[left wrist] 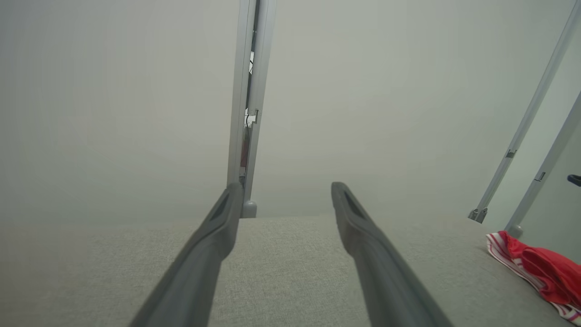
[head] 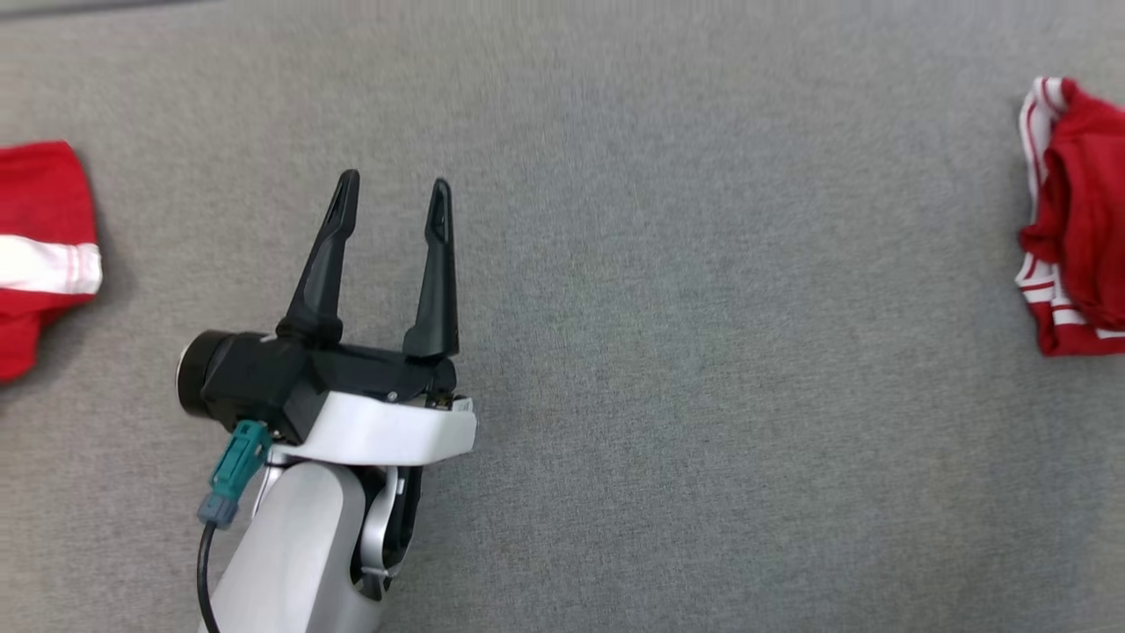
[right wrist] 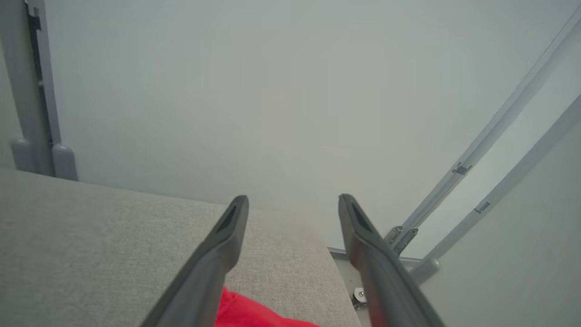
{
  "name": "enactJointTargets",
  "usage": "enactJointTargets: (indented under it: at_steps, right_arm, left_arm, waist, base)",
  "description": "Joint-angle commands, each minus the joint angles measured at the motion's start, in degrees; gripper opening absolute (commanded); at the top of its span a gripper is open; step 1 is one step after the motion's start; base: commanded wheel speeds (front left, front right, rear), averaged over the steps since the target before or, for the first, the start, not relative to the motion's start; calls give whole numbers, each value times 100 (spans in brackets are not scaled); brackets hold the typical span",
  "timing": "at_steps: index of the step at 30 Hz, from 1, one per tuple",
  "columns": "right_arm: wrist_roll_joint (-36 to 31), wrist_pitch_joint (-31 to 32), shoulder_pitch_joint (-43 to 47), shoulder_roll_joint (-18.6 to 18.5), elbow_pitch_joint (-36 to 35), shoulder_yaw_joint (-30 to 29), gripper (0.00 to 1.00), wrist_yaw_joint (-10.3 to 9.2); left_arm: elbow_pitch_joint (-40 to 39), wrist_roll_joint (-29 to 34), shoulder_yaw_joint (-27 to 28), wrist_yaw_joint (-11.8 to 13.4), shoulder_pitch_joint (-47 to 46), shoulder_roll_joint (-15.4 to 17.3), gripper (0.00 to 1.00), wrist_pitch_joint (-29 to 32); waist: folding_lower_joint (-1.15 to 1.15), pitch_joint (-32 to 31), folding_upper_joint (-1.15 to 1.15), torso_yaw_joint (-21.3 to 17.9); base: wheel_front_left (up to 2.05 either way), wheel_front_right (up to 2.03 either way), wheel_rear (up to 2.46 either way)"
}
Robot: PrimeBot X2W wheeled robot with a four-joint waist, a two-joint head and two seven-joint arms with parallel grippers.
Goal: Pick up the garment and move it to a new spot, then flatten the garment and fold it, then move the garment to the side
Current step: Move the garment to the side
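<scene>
While the left gripper (head: 395,180) hovers over the grey fabric surface (head: 703,369) with its two fingers spread apart and nothing between them, the garment (head: 1081,211) lies bunched at the right edge of the head view, red with white-striped trim. The right gripper (right wrist: 293,198) is released: its fingers stand wide apart, and a red fold of the garment lies below them, near a corner of the surface. A second red cloth (head: 39,255) with a white band lies at the left edge, well apart from the left gripper.
</scene>
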Motion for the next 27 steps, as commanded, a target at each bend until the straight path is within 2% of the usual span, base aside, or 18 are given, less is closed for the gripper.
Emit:
enactJointTargets:
  at_steps: [1, 4, 9, 14, 19, 27]
  right_arm:
    - [168, -8, 220, 36, -317, 57, 100, -1]
    - [610, -9, 641, 327, -908, 210, 100, -1]
    - [1161, -9, 1358, 573, -2012, 462, 100, -1]
    - [1403, -9, 2071, 856, -2816, 649, 100, -1]
    - [1483, -9, 2669, 1237, -3032, 789, 100, -1]
    - [960, -9, 3258, 1657, -2976, 943, 100, -1]
  left_arm:
    - [-13, -34, 63, -23, 129, 22, 100, -13]
    - [-29, -60, 148, -13, 319, 21, 100, -13]
    - [-36, -120, 339, -31, 652, 21, 100, -14]
    - [25, -165, 509, -51, 950, 20, 100, -13]
    - [159, -238, 593, -53, 1261, 21, 100, -14]
    - [522, -154, 663, -90, 1628, 21, 100, -13]
  waist:
    - [0, -416, 0, 9]
    - [0, -673, 0, 39]
    - [0, -1011, 0, 103]
    - [0, -1303, 0, 182]
    - [0, -1539, 0, 235]
    - [0, -1737, 0, 306]
  base:
    - [0, 0, 0]
    - [0, 0, 0]
    - [0, 0, 0]
    - [0, 0, 0]
    - [0, 0, 0]
    - [0, 0, 0]
